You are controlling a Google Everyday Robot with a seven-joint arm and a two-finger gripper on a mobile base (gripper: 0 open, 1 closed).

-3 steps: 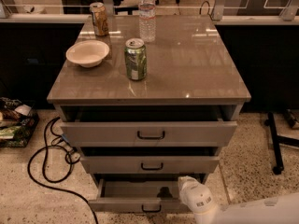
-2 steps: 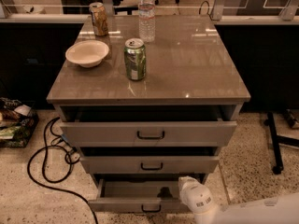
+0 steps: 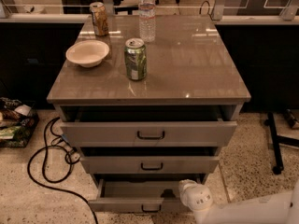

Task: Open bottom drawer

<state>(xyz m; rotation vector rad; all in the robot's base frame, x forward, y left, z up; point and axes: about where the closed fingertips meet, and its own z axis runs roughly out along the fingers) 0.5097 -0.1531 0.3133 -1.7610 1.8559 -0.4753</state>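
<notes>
The bottom drawer (image 3: 121, 203) is the lowest of three grey cabinet drawers. It stands pulled out toward me, with its pale grey inside (image 3: 133, 188) showing. Its small black bar handle (image 3: 151, 210) sits at the lower edge of the view. My gripper (image 3: 167, 193) is a white shape at the drawer's front rim, just above and right of the handle. The white wrist (image 3: 196, 198) comes in behind it from the lower right.
The top drawer (image 3: 149, 133) and middle drawer (image 3: 149, 164) are also partly out. On the cabinet top stand a green can (image 3: 135, 59), a bowl (image 3: 87, 53), a water bottle (image 3: 146, 14) and a brown can (image 3: 98, 18). A black cable (image 3: 44, 162) and a basket (image 3: 14, 125) lie left; a stand leg (image 3: 275, 143) is right.
</notes>
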